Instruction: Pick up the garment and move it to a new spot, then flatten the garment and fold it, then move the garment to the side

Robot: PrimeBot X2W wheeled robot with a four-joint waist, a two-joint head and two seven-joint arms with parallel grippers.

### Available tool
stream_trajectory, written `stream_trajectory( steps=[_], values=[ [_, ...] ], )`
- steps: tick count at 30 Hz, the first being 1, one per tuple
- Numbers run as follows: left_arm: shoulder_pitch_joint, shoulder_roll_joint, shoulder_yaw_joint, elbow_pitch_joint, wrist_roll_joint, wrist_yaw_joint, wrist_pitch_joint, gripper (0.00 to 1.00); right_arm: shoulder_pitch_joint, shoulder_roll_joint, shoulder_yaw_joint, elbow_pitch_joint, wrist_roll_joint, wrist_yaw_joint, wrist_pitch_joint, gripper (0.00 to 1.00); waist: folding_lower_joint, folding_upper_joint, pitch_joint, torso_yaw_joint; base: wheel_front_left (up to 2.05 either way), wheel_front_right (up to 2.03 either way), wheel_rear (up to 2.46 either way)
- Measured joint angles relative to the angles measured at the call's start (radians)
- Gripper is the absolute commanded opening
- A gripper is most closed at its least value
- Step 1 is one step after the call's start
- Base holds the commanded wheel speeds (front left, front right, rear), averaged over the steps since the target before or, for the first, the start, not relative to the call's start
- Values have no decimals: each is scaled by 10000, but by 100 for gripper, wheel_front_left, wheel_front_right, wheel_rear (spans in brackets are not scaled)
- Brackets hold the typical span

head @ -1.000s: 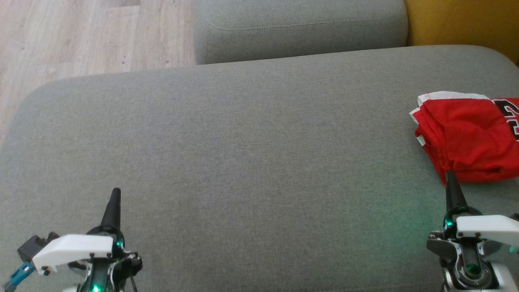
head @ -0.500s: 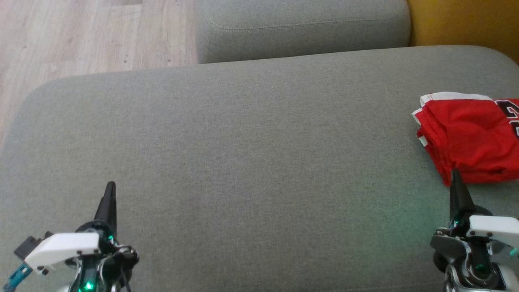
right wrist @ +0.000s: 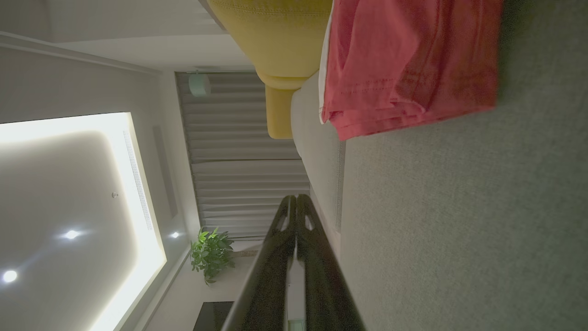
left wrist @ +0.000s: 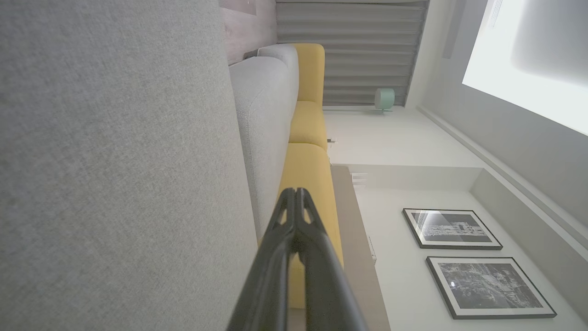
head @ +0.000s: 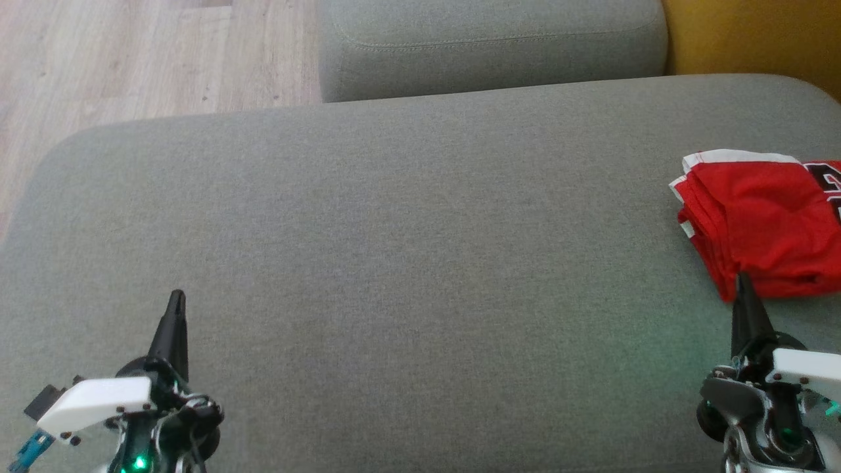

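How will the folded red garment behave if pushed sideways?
Probably floppy: the red garment lies in soft stacked folds, so lifting one edge would likely undo them. Likely to drag and bunch, since the grey cushion is coarse woven fabric. Looks thin, light.

The red garment runs off the right edge of the head view, its black print cut short and unreadable; the right wrist view's top edge crops it too. The framed pictures at lower right of the left wrist view are too small to read.
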Motion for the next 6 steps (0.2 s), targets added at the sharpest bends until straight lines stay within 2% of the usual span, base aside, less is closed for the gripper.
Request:
stream_trajectory(
  steps=[6],
  values=[
    [-1, 0, 0, -4, 0, 0, 0, 0, 0, 2, 0, -4, 0, 0, 0, 0, 0, 0, 0, 0, 0, 0, 0]
  ],
)
